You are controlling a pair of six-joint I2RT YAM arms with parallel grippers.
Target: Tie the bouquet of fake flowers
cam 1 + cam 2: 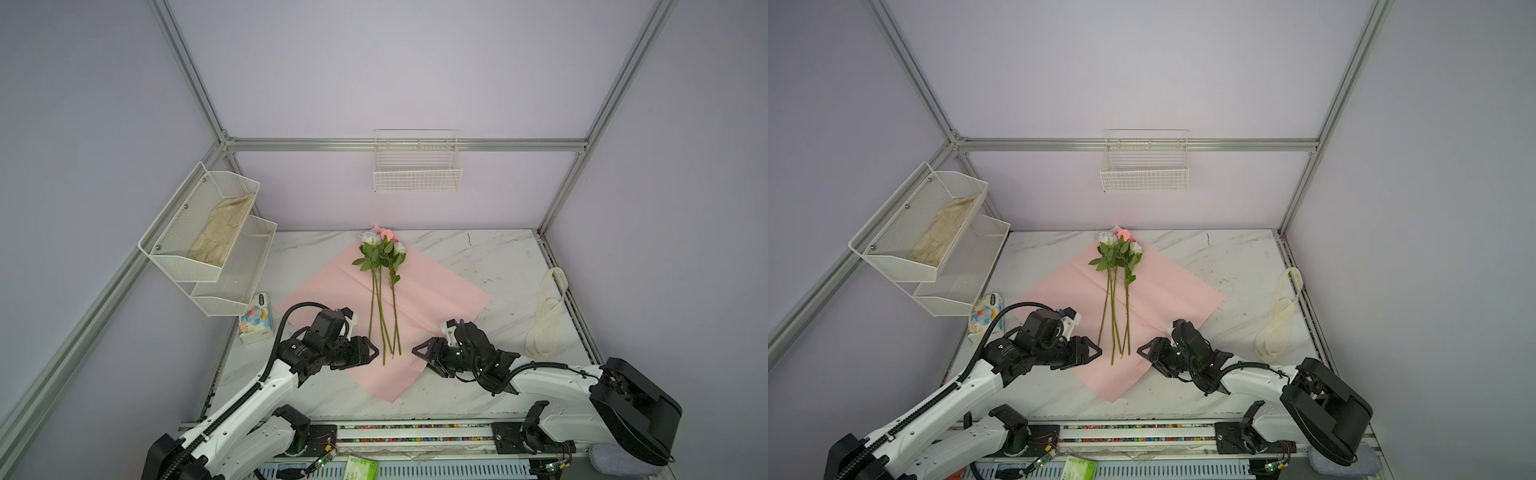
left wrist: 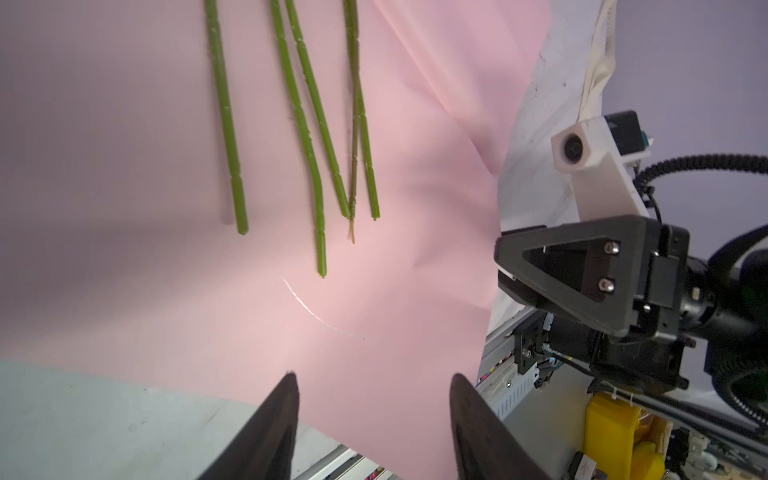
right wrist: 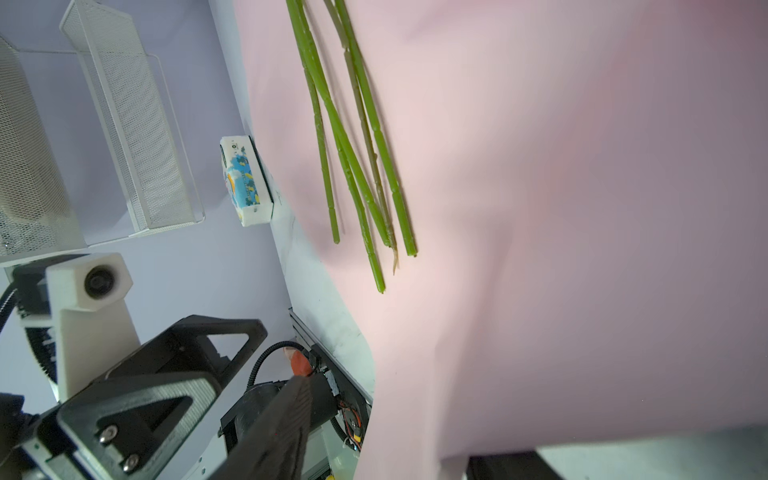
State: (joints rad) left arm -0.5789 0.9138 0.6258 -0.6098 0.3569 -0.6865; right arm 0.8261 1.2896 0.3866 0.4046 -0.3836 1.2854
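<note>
The bouquet of fake flowers point(image 1: 384, 266) lies loose on a pink paper sheet point(image 1: 440, 291), with its blooms toward the back wall and its green stems point(image 2: 309, 137) pointing at the front edge. In both top views my left gripper point(image 1: 376, 353) sits low just left of the stem ends. It is open, with the stems and pink paper showing past its fingertips point(image 2: 291, 399). My right gripper point(image 1: 414, 352) is at the sheet's front right edge, also open. One of its fingers point(image 3: 291, 411) is bare, and the lifted paper edge drapes over the other and hides it.
A cream ribbon point(image 1: 547, 320) lies in loops by the right wall. A tissue pack point(image 1: 257, 320) stands at the left table edge under a white mesh shelf point(image 1: 199, 232). A wire basket point(image 1: 417, 166) hangs on the back wall.
</note>
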